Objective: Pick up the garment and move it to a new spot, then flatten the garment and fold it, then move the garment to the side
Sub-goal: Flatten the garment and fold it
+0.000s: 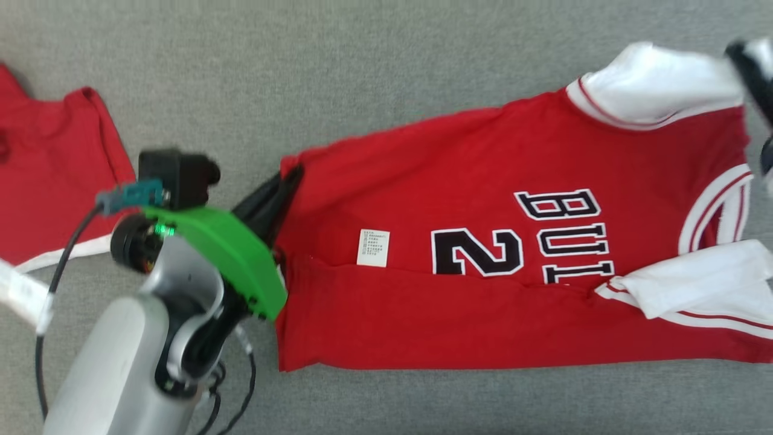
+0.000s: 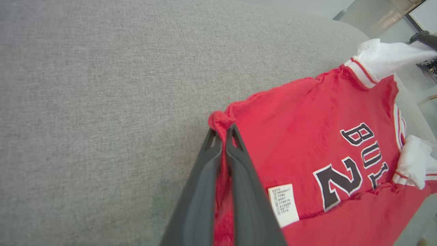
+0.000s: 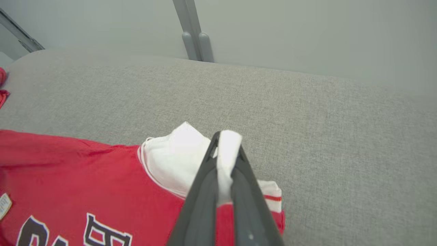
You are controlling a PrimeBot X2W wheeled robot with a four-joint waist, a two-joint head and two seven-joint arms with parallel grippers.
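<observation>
The garment [image 1: 483, 260] is a red jersey with white sleeves and black lettering, lying partly folded across the grey surface. My left gripper [image 1: 284, 184] is shut on its far hem corner; in the left wrist view the red cloth [image 2: 307, 136] is bunched between the dark fingers [image 2: 239, 177] of that gripper [image 2: 223, 131]. My right gripper [image 1: 749, 66] is blurred at the head view's top right, by the far white sleeve [image 1: 658, 81]. The right wrist view shows that gripper [image 3: 227, 143] shut on a fold of white sleeve [image 3: 177, 157], next to the red body [image 3: 85, 177].
A second red garment [image 1: 48, 175] with white trim lies at the left edge. The grey fabric surface [image 1: 362, 72] stretches beyond the jersey. A pale wall and a grey post [image 3: 193, 34] stand behind the surface's far edge. My left arm's cable [image 1: 60, 266] hangs at the lower left.
</observation>
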